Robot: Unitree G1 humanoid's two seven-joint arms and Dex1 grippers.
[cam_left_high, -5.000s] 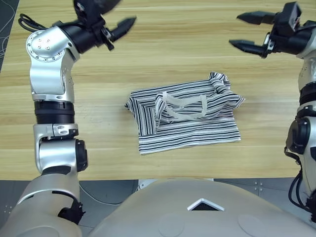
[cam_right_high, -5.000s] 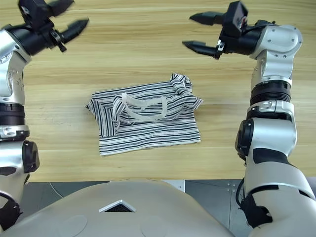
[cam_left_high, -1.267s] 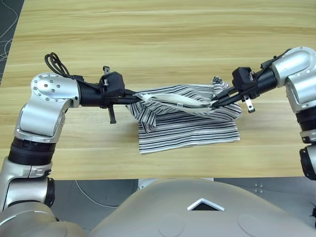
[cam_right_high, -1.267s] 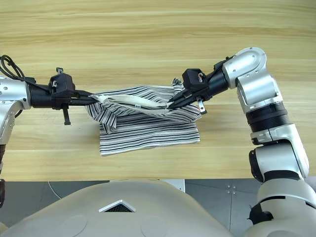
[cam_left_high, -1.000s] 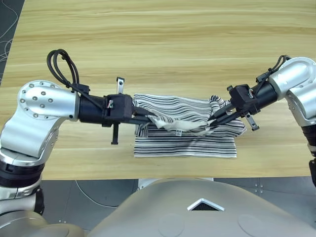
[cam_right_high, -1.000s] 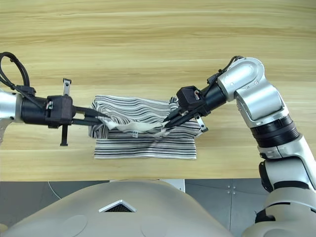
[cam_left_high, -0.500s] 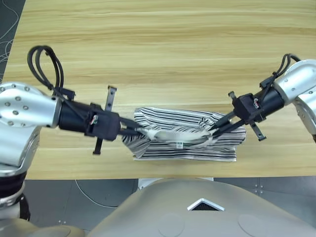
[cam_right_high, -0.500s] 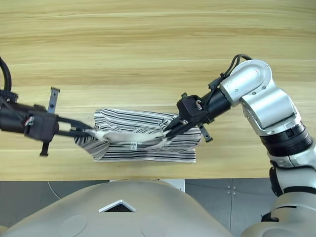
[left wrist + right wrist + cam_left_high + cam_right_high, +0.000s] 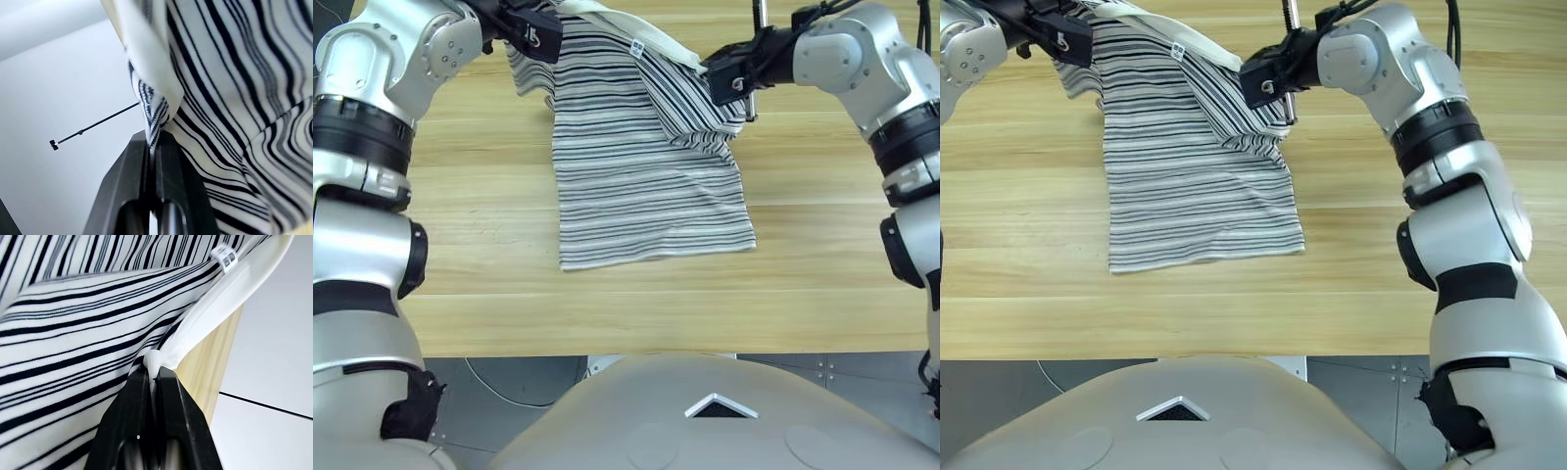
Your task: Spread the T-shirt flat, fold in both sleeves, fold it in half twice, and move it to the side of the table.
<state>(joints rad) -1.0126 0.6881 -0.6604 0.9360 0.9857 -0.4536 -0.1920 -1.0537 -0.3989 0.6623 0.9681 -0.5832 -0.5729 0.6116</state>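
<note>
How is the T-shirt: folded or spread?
Unfolded, not flat: T-shirt hem on the table, collar end raised by left gripper and right gripper.

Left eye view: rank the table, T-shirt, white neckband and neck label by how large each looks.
Largest to smallest:
1. table
2. T-shirt
3. white neckband
4. neck label
The neckband is held up nearer the camera, but the gaps are wide enough that the order holds.

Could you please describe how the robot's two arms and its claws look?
Both the left arm and the right arm have rounded silver-grey shells with black bands at the joints. A ring of small holes marks one left joint. Black cables run near the right wrist. The left claw and right claw are black, each with two narrow fingers.
</note>
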